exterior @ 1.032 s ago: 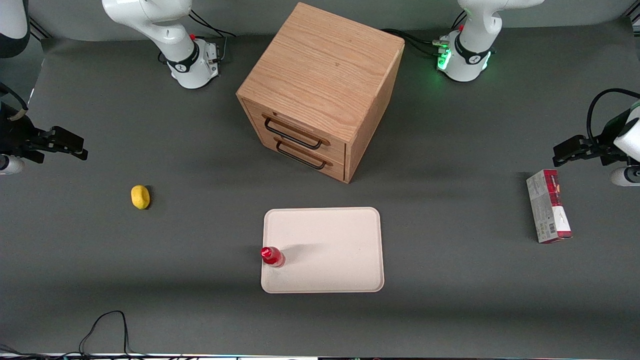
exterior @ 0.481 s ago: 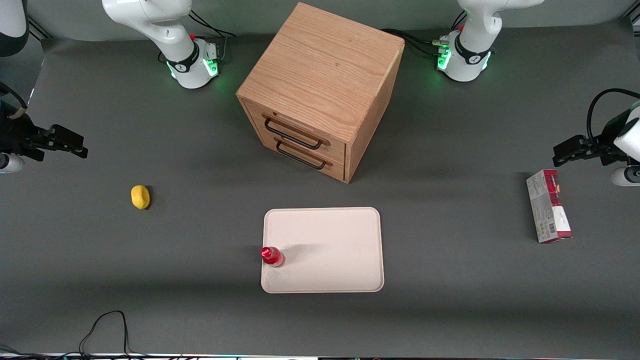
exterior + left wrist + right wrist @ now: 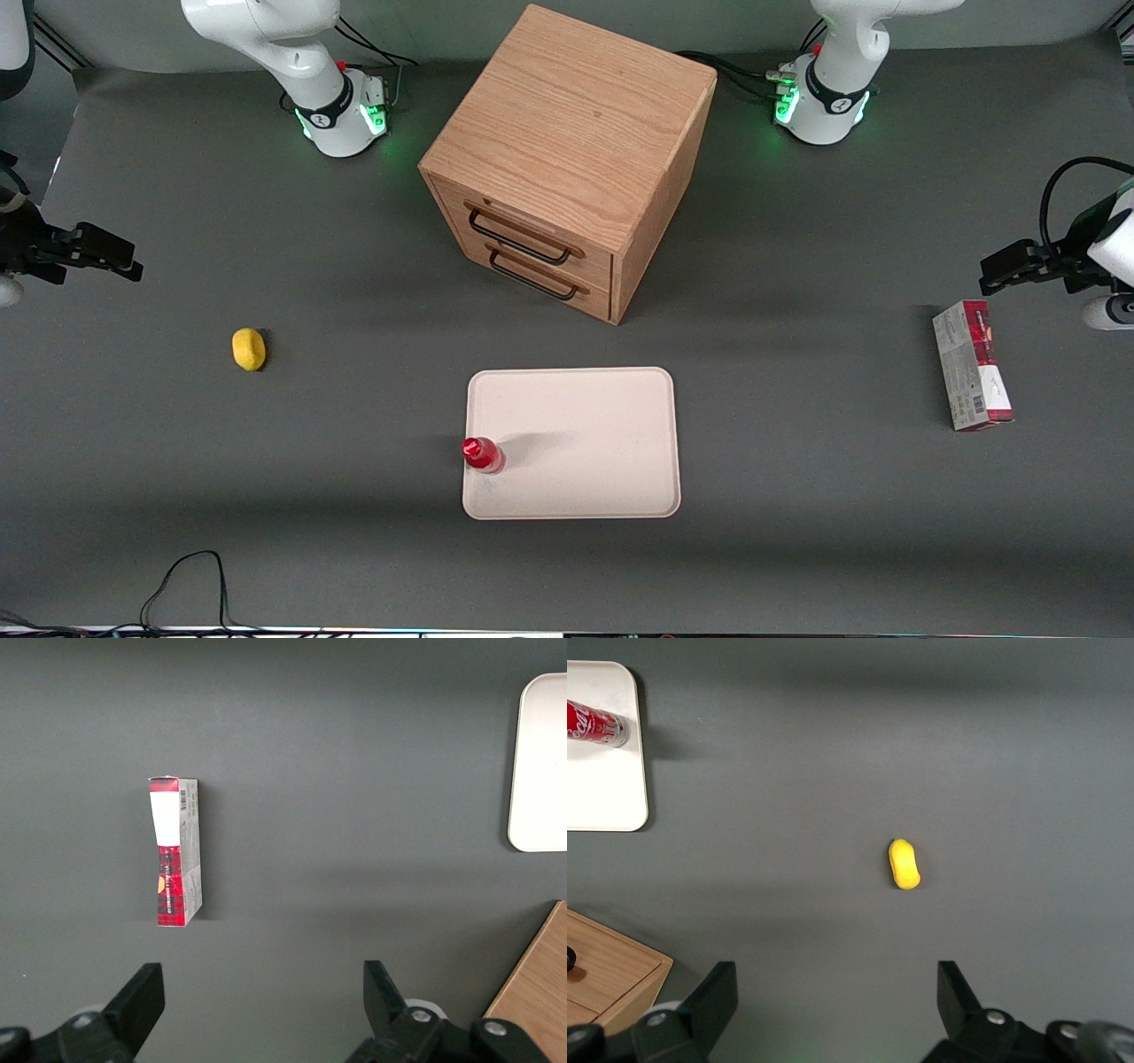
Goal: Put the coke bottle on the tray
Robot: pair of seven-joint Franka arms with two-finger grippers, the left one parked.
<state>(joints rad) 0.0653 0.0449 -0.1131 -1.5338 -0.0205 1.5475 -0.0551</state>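
Front view: the bottle [image 3: 482,455] stands upright on the tray [image 3: 585,425], at the tray's edge toward the working arm's end of the counter [image 3: 354,496], casting a shadow across the cream surface. The hand [image 3: 111,252] hangs above the counter at the working arm's end, well apart from the tray, empty; this view does not resolve its fingers. A lemon [image 3: 249,348] lies between hand and tray. The cabinet [image 3: 567,159], with two handled drawers, sits farther from the camera than the tray; a carton [image 3: 972,365] lies toward the parked arm's end.

Right wrist view: the hand [image 3: 837,1005] is spread wide, nothing between its fingers [image 3: 713,997]. The lemon [image 3: 904,863], a tray [image 3: 602,744] corner, the bottle's [image 3: 594,723] white lettering and a cabinet [image 3: 607,979] corner show.

Left wrist view: only here does the carton [image 3: 175,851] show its barcode end.
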